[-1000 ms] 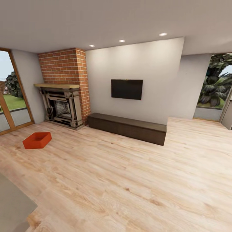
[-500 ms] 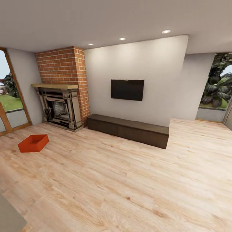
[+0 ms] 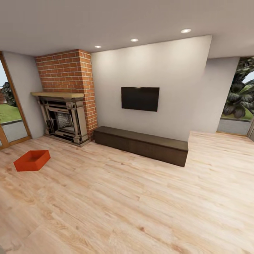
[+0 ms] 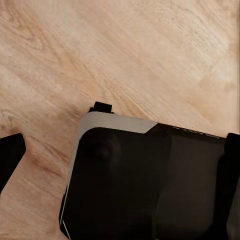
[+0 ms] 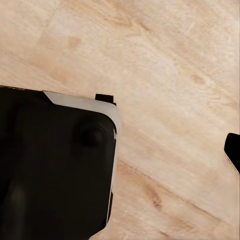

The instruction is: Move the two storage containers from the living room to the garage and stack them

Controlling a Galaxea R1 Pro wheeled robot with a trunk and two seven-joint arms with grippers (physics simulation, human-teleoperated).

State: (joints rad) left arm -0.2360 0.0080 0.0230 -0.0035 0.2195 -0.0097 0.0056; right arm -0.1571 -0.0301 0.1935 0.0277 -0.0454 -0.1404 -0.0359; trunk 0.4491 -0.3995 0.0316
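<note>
One orange-red storage container [image 3: 31, 160] lies open-side up on the light wood planks of the living room, at the far left of the head view, in front of the brick fireplace [image 3: 65, 120]. It is well away from me. In the left wrist view my left gripper [image 4: 125, 145] hangs over my black base [image 4: 150, 195], its dark fingertips [image 4: 11, 155] spread to opposite edges with nothing between them. In the right wrist view my right gripper [image 5: 120, 150] also hangs empty above base and planks, one fingertip [image 5: 233, 150] far out at the edge.
A long low dark cabinet [image 3: 141, 144] runs along the cream wall under the black TV [image 3: 140, 99]. Wood-framed glass doors [image 3: 10, 116] stand at the left, a window with plants [image 3: 240, 102] at the right. Wide plank floor [image 3: 141, 204] stretches between me and the wall.
The whole head view has shifted: container and fireplace sit further left and lower, and the grey surface at the lower-left corner has left the picture. Nothing in the room itself moved.
</note>
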